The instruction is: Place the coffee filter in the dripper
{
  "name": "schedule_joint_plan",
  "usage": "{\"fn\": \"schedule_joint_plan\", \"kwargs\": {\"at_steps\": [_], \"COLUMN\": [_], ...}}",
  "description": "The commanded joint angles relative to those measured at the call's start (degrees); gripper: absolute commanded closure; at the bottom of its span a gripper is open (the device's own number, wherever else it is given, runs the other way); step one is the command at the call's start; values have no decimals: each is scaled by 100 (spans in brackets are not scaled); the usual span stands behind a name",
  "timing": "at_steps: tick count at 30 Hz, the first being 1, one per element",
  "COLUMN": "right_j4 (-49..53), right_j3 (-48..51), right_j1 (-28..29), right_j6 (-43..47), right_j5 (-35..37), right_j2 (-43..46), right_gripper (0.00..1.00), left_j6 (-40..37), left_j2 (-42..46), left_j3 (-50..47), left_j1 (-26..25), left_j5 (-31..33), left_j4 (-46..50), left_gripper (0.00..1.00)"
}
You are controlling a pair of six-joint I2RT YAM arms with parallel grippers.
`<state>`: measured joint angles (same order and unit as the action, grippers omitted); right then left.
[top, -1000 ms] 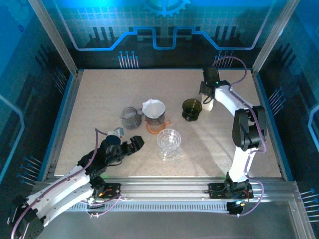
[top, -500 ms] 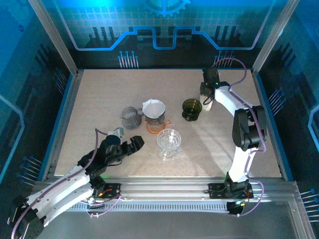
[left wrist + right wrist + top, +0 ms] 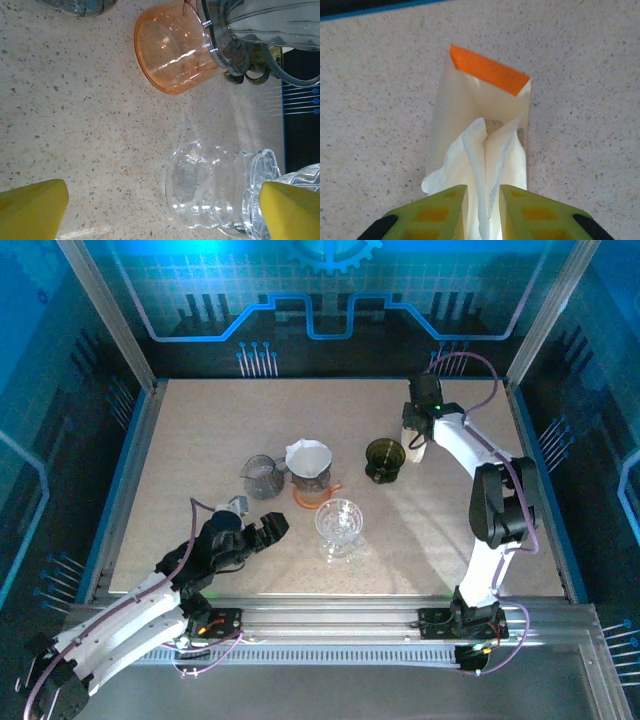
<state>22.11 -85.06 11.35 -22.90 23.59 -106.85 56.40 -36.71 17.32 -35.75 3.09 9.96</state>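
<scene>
Table (image 3: 200, 430), task barely begun.
- Near left: left end effector (image 3: 262, 530) wide, idle.
- Mid-table: dripper (image 3: 308, 462) on orange server (image 3: 170, 55), already holding a white filter.
- Far right: right end effector (image 3: 483, 192) narrow at box (image 3: 445, 115), straddling filter fold; not yet closed on it.
- To do: lift filter out, carry left, seat in dripper.

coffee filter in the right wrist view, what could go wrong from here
1. The right end effector straddles several bunched layers of coffee filter, so extra filters may come out.
2. The filter holder looks light and could lift or tip with them.
3. The dark green dripper stands close beside the holder and could get bumped.
</scene>
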Motion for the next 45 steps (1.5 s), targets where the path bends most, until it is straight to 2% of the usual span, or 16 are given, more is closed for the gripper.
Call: {"fn": "schedule_joint_plan", "kwargs": {"at_steps": [1,10,34,37,42,45], "right_j4": [-90,550,914,936,838,727], "right_j3": [29,-742,-715,-756,-673,-606], "right_j1": [82,75,88,87,87,107], "right_j6": [-22,-193,-1323,-1310,-1227,-1136], "right_j5": [118,92,564,578,646,658], "right_j2": [242,-402,-656,-691,-581,-417], "right_gripper": [76,77,80,85,99,100], "left_j6": [-105,-96,-61,-62,-68,-54], "left_j2": [-14,-8,67,94,187,242], "left_j3": [118,131,19,8,-13,-31], "left_j1": [45,71,188,191,216,228], "left_j5": [-107,-125,-205,-220,-222,-213], "left_j4": [-156,-64,-97,-92,-15,-11], "left_gripper": [1,1,1,1,1,1]}}
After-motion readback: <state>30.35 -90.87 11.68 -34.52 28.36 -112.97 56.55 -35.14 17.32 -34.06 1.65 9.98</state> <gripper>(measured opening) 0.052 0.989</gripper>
